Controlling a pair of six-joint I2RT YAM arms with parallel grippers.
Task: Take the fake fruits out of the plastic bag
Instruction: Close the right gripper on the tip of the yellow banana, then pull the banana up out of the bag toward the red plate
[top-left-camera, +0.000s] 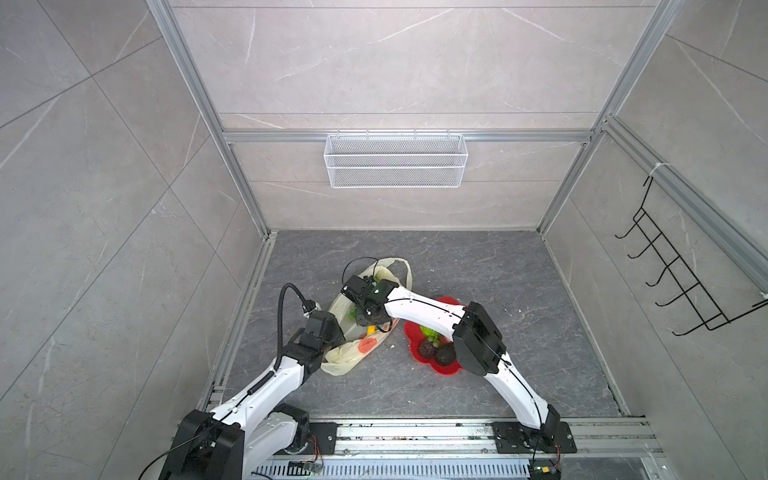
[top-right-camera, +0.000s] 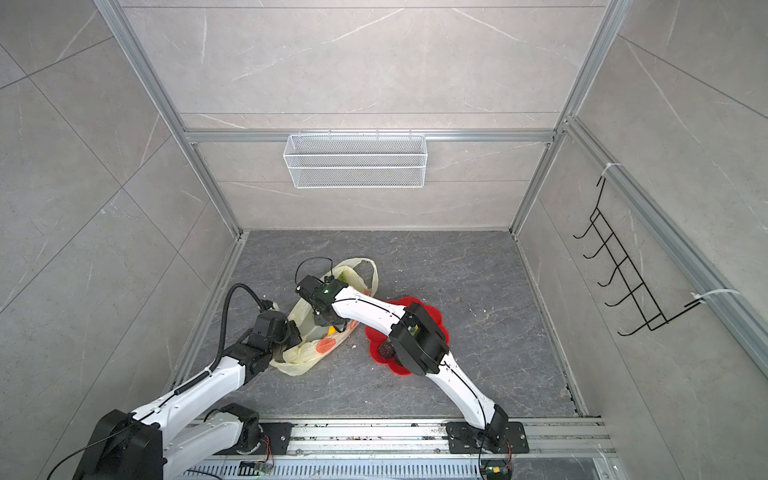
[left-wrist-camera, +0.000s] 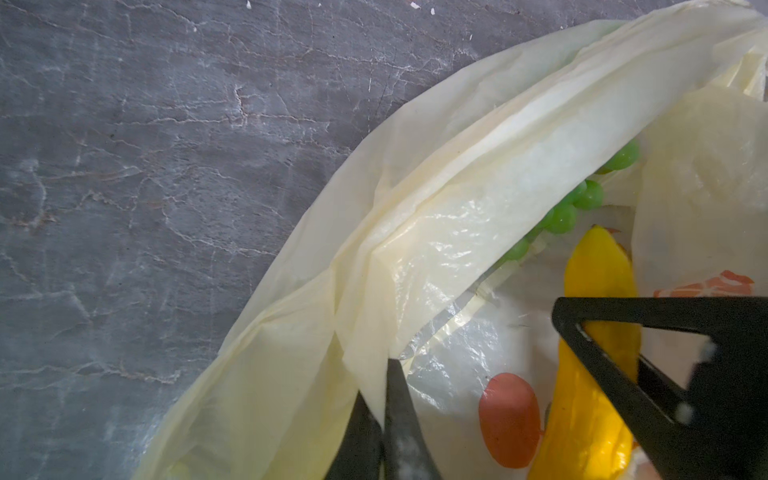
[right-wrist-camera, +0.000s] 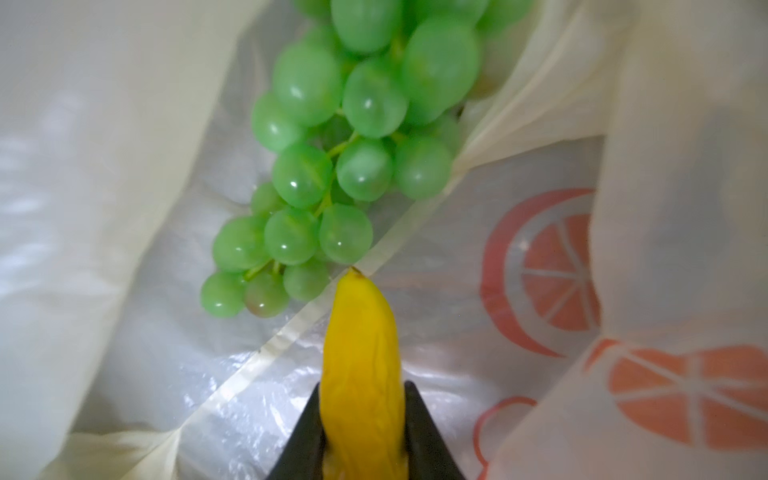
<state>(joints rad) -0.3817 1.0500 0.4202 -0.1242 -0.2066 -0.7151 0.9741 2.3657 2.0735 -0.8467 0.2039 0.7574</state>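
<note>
Inside the plastic bag (left-wrist-camera: 457, 187), the right hand (right-wrist-camera: 362, 399) clamps a glossy yellow banana (right-wrist-camera: 360, 345) beside the green grape bunch (right-wrist-camera: 332, 166); the left hand (left-wrist-camera: 379, 386), pinched shut, holds the bag's flimsy rim. Light, rigid and likely slippery, the banana wants a mid-body grip.

Red flower-shaped plate (top-left-camera: 412, 334) on grey marbled bench (top-left-camera: 498, 270), right of centre. White mesh basket (top-left-camera: 395, 166) hangs on back-wall rail. Black wire hook rack (top-left-camera: 681, 261) on right wall.
</note>
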